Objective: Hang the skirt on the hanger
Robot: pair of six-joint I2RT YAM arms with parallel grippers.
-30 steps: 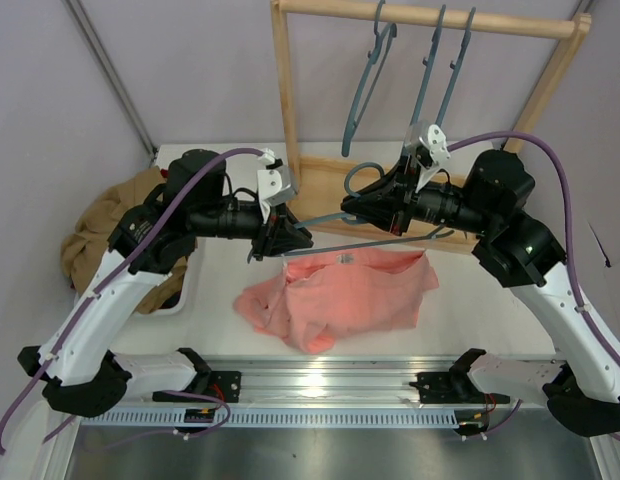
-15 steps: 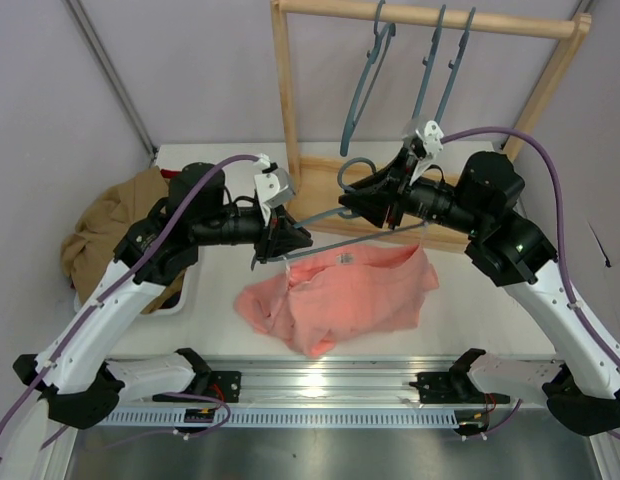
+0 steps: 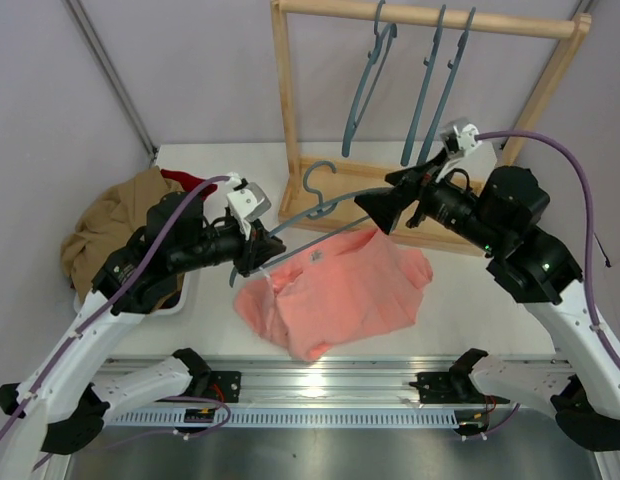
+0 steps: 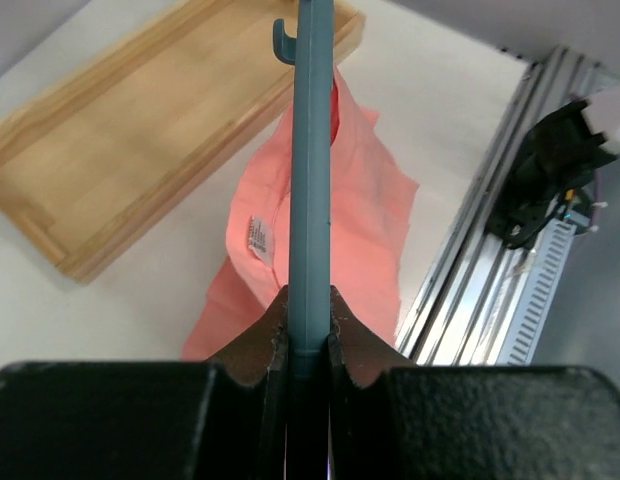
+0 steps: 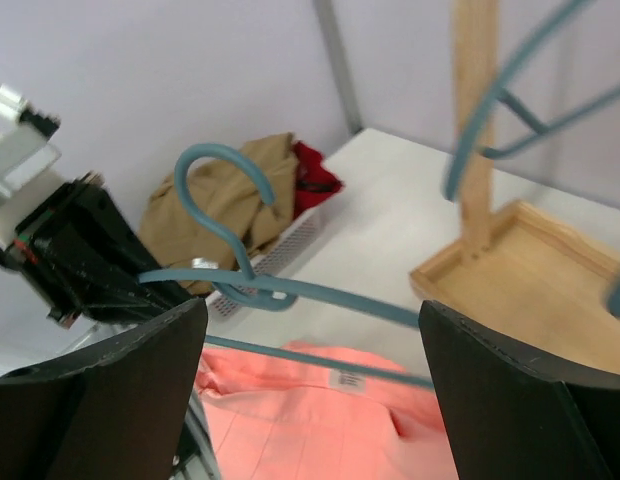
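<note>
Clamping the hanger (image 4: 312, 200), left claw (image 4: 310, 315) hangs above the skirt (image 4: 365, 210).

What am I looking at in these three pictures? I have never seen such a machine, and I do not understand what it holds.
These are two robot arms bolted to a white table. One picture is taken from above and behind them; the other two come from a camera on each wrist. On the table are a salmon-pink cloth skirt and a wooden rack with three teal hangers on its bar; at the left sits a tan-brown garment. The left gripper, the two-finger part that grasps, is shut on a slim teal-blue clothes hanger. The right gripper is open and holds nothing.
</note>
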